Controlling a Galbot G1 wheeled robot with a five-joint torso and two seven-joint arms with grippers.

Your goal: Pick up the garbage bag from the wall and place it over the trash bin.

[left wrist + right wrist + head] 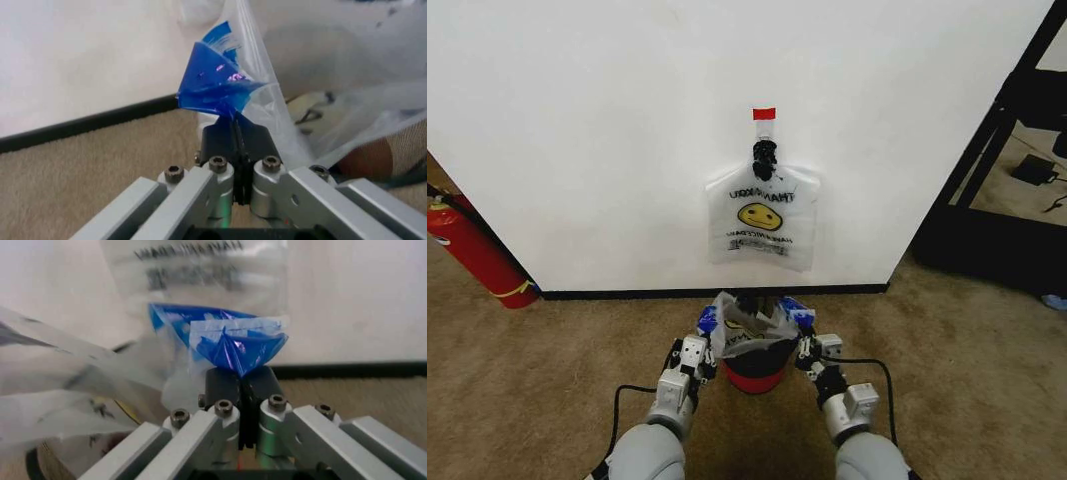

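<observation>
Both tools, left tool [704,345] and right tool [808,340], pinch the blue-taped edges of the garbage bag [745,325], spread over the trash bin [755,368]. Bare carpet [967,350] lies open on each side.

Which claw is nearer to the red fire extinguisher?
Left. The left claw holds the garbage bag on the side toward the fire extinguisher; the right claw is farther, across the trash bin.

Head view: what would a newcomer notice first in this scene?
The garbage bag is stretched over the trash bin near the wall. The left gripper and the right gripper each pinch a blue-taped edge of it. Above, a second smiley bag hangs on the wall under red tape.
</observation>
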